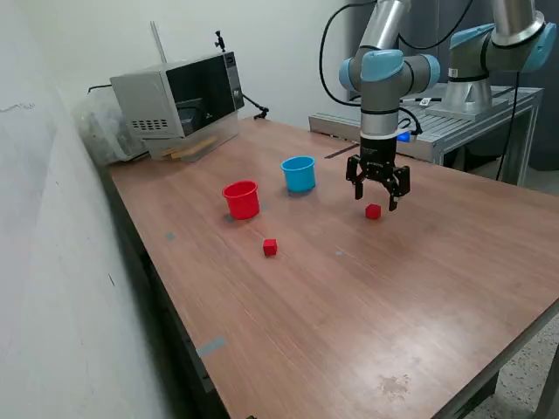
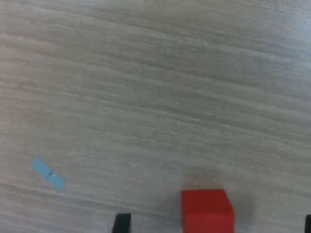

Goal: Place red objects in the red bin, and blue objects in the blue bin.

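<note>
With its fingers spread and nothing held, the end effector hovers just over one red cube on the bench, another red cube lies near the red cup, and no blue cubes show, so both reds remain unsorted out on the open table.

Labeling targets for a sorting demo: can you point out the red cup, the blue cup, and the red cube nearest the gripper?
red cup [image 1: 242,200]: exterior view, outer side wall.
blue cup [image 1: 299,176]: exterior view, outer side wall.
red cube [image 1: 373,211]: exterior view, middle of cube.
</note>
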